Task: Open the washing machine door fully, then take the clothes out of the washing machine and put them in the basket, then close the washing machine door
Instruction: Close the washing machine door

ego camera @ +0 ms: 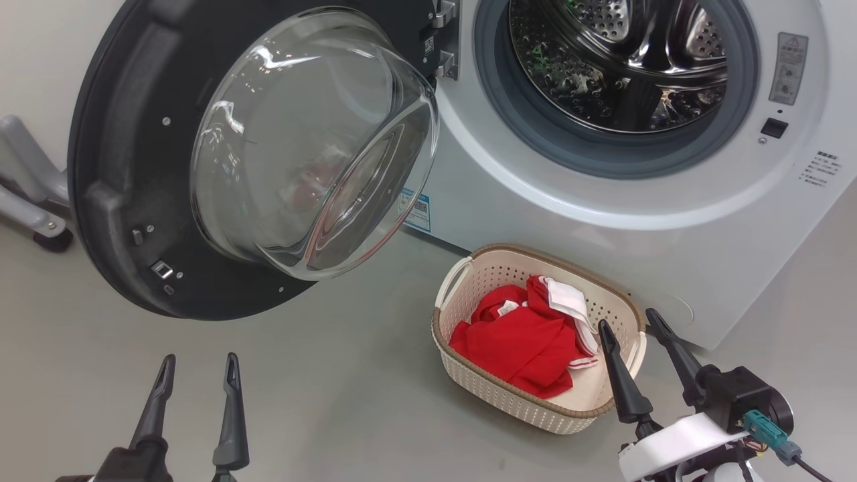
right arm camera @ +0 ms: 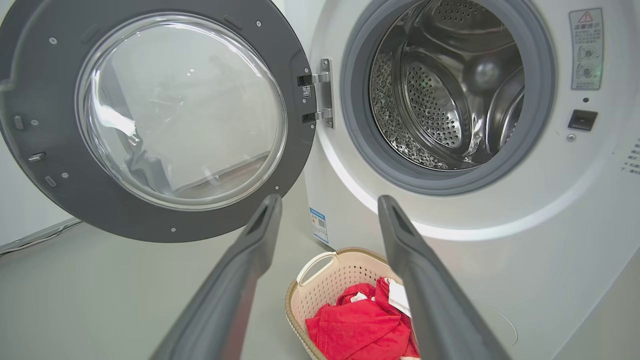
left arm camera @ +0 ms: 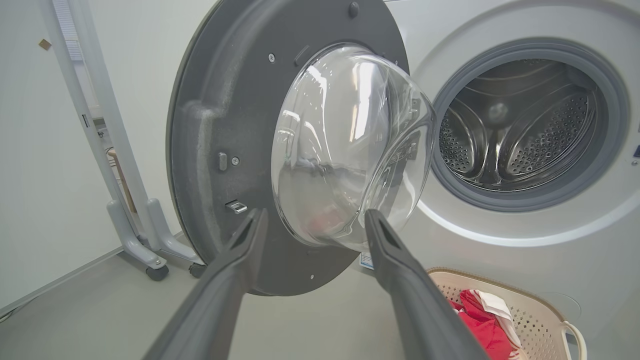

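- Our left gripper [ego camera: 199,361] hangs low at the near left over the grey floor [ego camera: 335,402], its two dark fingers spread apart and holding nothing.
- Our right gripper [ego camera: 627,320] is at the near right, fingers also spread and holding nothing. From the head its tips lie over the basket's far right corner; we cannot tell whether they touch it.
- The basket [ego camera: 509,402] stands on the floor just in front of the washing machine [ego camera: 602,221], below the opening and a little to its left.
- The clothes [ego camera: 522,341] lie inside the basket – a crumpled red heap with white trim showing on top, on the side toward the machine.
- The washing machine door [ego camera: 127,167] stands swung wide to the left of the opening, held by the hinge [ego camera: 445,40] on its right edge. Its dark inner face and bulging glass bowl are turned toward us.
- A small blue sticker [ego camera: 418,211] sits on the machine's front, just behind the bowl's lower edge.
- Farther back, the grey rubber ring [ego camera: 495,100] frames the opening, and the perforated steel drum [ego camera: 622,67] shows through it.
- At the far left – beyond the door – pale frame legs on castors [ego camera: 27,201] stand by the wall.
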